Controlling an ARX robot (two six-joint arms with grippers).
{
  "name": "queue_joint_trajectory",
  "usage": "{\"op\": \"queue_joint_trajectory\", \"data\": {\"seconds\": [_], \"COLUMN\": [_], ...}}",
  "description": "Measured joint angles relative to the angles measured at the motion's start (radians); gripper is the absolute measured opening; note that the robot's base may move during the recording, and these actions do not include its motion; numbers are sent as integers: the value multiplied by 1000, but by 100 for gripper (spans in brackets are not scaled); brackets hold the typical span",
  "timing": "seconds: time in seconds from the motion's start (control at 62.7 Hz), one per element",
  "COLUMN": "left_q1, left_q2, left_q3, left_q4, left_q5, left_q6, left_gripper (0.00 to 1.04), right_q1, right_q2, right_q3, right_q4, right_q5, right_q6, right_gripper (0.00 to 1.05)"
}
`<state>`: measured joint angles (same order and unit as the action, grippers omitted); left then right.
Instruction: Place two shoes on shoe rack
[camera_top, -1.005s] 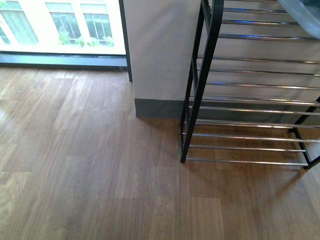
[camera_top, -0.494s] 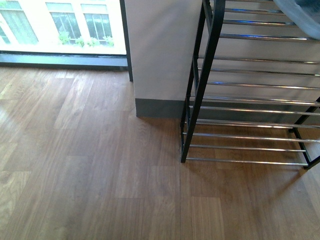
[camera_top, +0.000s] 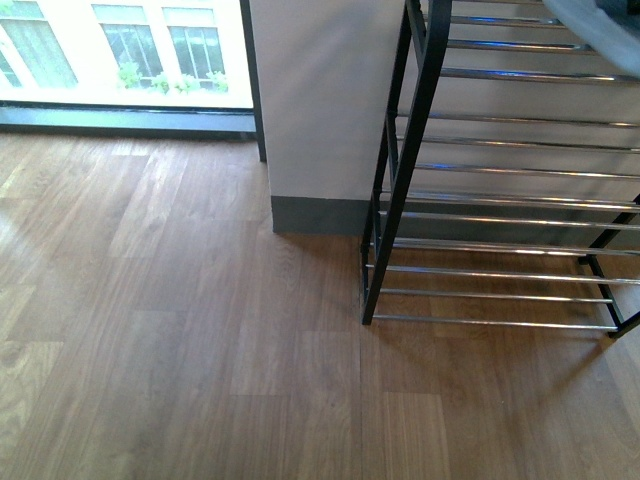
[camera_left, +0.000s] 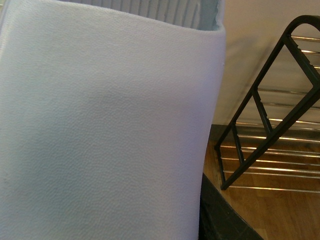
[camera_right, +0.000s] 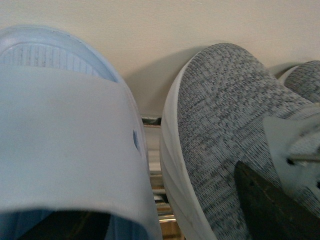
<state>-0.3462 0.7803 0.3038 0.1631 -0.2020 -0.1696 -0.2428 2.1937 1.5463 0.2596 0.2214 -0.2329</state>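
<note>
The front view is mostly wooden floor, with the shoe rack filling the right half of the frame; its black frame post runs from the top centre down to the floor and the chrome rods stretch off toward the right edge. A bright window sits in the upper left, and a pale wall with a dark skirting stands between window and rack. In the top right corner a grey blurry shape overlaps the upper rods; hard to say what it is exactly, and neither arm shows clearly in this view.

The left wrist view is pretty much blocked by a big pale slipper strap with a ribbed footbed peeking out at the top of the frame; the rack's end frame shows tilted on the right side against the wall. The left gripper is closed.

The right wrist view is up close on a grey knit sneaker with its white sole edge, right of centre, resting on chrome rods against the wall; a second grey sneaker peeks in at the right edge, just beside the first; a pale blue slide sandal fills the left side, just beside the first sneaker. A dark gripper finger pokes in at the lower right over the sneaker; the jaws are apart, not pinching it.
</note>
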Motion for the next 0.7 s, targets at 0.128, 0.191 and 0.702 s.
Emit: {"op": "queue_joint_trajectory", "data": {"seconds": [0.128, 0.191, 0.702], "left_q1": [0, 0, 0], "left_q2": [0, 0, 0], "left_q3": [0, 0, 0], "left_q4": [0, 0, 0], "left_q5": [-1, 0, 0], "left_q6": [0, 0, 0], "left_gripper": [2, 2, 2], "right_q1": [-10, -16, -28], "right_q2": [-60, -90, -511], "right_q3": [-64, -93, -502], "right_q4": [27, 42, 186], "right_q5": [-12, -20, -164], "right_q6": [4, 8, 140], "right_gripper": [91, 97, 95]}}
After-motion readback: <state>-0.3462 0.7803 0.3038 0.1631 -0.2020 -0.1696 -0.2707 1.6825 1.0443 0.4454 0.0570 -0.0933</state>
